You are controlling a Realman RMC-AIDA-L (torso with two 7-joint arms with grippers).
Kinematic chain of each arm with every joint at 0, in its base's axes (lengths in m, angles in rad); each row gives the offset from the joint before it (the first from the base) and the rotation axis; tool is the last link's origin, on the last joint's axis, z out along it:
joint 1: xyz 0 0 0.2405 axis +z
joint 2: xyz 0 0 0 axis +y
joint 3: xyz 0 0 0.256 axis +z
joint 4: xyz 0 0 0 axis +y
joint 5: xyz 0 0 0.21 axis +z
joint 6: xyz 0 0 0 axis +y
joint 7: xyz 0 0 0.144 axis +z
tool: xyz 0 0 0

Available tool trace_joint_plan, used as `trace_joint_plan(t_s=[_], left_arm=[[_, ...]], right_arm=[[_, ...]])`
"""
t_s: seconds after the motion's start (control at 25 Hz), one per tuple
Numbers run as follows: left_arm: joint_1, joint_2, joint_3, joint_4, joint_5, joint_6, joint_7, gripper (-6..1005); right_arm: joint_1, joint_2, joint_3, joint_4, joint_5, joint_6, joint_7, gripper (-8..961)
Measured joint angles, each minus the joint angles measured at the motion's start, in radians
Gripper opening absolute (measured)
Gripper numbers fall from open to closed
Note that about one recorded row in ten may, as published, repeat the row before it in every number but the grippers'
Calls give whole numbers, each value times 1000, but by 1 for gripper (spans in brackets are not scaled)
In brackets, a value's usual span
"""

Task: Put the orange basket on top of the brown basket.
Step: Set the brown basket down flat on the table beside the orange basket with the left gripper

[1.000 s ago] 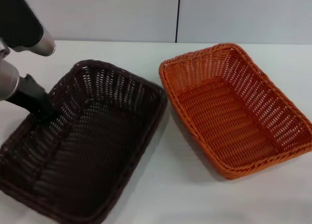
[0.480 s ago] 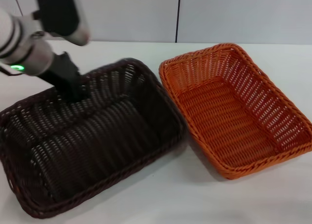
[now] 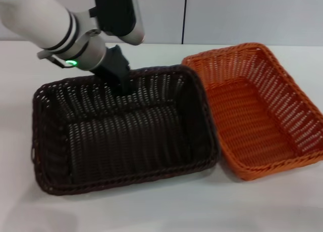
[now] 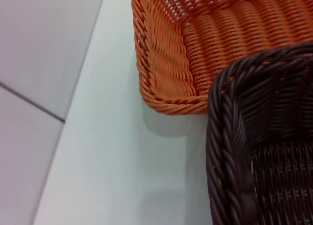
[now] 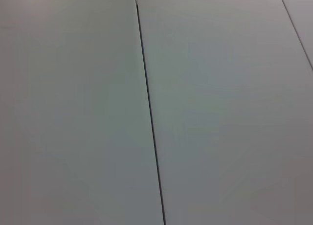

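While the left gripper [image 3: 120,83] sits at the far long rim of the brown basket [image 3: 126,141], its black fingers dip over that braided edge and seem clamped on it, though the tips are lost against the dark weave, so jaw state can't be told for sure. Behind the jaws the arm runs up and back toward the robot's left: black wrist, grey cuff w/ a green light, then a white forearm slanting out of the head view's top-left corner. Brown basket spreads out from the jaws toward the robot, long axis roughly left-right, slightly skewed, opening up. Just beyond its right-hand end, away from the jaws, sits the orange basket [image 3: 257,111], rims touching or overlapping at the near corner; its long axis runs more front-to-back, angled. Both rest on the white table [image 3: 166,212]. Left wrist view shows the brown rim corner against the orange basket's corner [image 4: 166,63]. Right gripper not visible; its wrist cam sees only a grey panel wall [image 5: 220,112].
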State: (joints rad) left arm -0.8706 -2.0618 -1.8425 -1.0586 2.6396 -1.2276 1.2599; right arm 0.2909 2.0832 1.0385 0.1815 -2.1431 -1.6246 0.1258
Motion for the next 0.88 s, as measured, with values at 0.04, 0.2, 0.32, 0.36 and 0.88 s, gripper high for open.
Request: trace_joint_plan(t_s=[0.04, 0.2, 0.32, 0.36, 0.88], left_arm=[[-7, 0, 3, 11, -11, 12, 0, 295], [-26, -2, 19, 49, -43, 61, 3, 302], [-27, -4, 38, 64, -65, 97, 5, 315], [-25, -3, 53, 68, -79, 107, 7, 319], [-2, -5, 131, 43, -139, 212, 1, 478]], right_arm=[[2, 0, 0, -1, 0, 0, 0, 808], [8, 0, 0, -3, 0, 0, 0, 808], [9, -1, -1, -3, 0, 4, 0, 808], [9, -1, -1, -3, 0, 4, 0, 808], [13, -3, -14, -4, 0, 11, 0, 806]])
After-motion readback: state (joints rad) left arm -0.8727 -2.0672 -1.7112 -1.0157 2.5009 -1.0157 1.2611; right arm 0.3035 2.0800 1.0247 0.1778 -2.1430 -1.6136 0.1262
